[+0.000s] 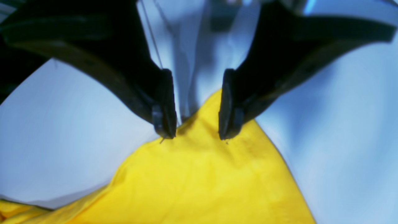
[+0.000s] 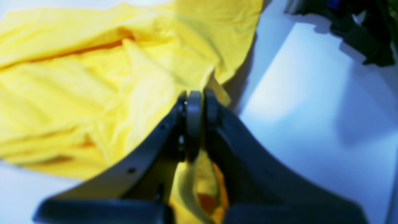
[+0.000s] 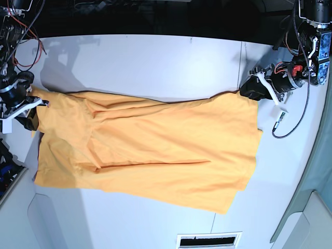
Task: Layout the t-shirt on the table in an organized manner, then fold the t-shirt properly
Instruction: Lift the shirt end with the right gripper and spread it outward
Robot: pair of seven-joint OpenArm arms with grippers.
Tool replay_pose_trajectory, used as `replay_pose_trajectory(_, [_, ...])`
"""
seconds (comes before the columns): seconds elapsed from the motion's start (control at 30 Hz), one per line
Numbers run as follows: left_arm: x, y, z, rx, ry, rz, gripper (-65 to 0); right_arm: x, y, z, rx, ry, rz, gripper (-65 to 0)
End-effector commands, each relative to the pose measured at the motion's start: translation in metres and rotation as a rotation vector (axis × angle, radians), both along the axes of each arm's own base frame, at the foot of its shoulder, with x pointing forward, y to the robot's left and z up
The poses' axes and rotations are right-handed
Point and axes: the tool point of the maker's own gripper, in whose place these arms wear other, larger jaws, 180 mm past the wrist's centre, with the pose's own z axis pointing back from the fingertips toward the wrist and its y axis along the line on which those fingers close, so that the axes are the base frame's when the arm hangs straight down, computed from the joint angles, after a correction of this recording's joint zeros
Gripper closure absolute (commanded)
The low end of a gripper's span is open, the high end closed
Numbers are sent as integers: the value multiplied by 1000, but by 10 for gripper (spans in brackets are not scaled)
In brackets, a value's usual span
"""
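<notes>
Standing over the table (image 3: 155, 57), I note the t-shirt (image 3: 150, 150) spread lengthwise across its middle, stretched between the two arms but not yet flat: long creases run along the upper part of the cloth, and the edge nearest me slants unevenly.

Right gripper (image 2: 194, 105): clenched on a bunched corner of the t-shirt at the end furthest from the table's dark seam (image 3: 241, 57); fabric shows pinched between the pads and trailing behind them in the wrist view.

Left gripper (image 1: 197, 121): released, jaws standing apart with the pointed corner of the t-shirt lying between and just under the fingertips (image 1: 164, 124), close to the seam end of the table. It grasps nothing.

Judgement: the layout step is in hand. To do it well, the left gripper should close squarely on that corner, taking the full hem and not a single ply. Both arms should then draw apart evenly, low over the table, to pull out the creases. Uneven tension would skew the garment; too much lift would let the middle sag and rumple.
</notes>
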Motion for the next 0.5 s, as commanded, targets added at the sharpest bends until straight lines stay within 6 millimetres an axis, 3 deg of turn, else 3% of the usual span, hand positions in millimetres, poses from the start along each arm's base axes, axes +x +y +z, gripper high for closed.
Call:
replay_pose_trajectory(0.0, [-4,10,-4,44,32,-6,-273,-1,-7,16,-26,-46,4,0])
replay_pose_trajectory(0.13, [-9,13,-11,42,55,5,-273,-35,-12,7,-51,2,-6,0])
replay_pose_trajectory(0.3, [-10,13,-11,42,56,5,-273,-81,-13,-24,-40,131,-15,-10])
replay_pose_trajectory(0.4, [-9,13,-10,41,55,5,-273,-104,-10,-43,-29,235,-19,-206])
replay_pose_trajectory(0.47, [-9,13,-11,41,55,5,-273,-108,-11,-46,-24,261,-32,-309])
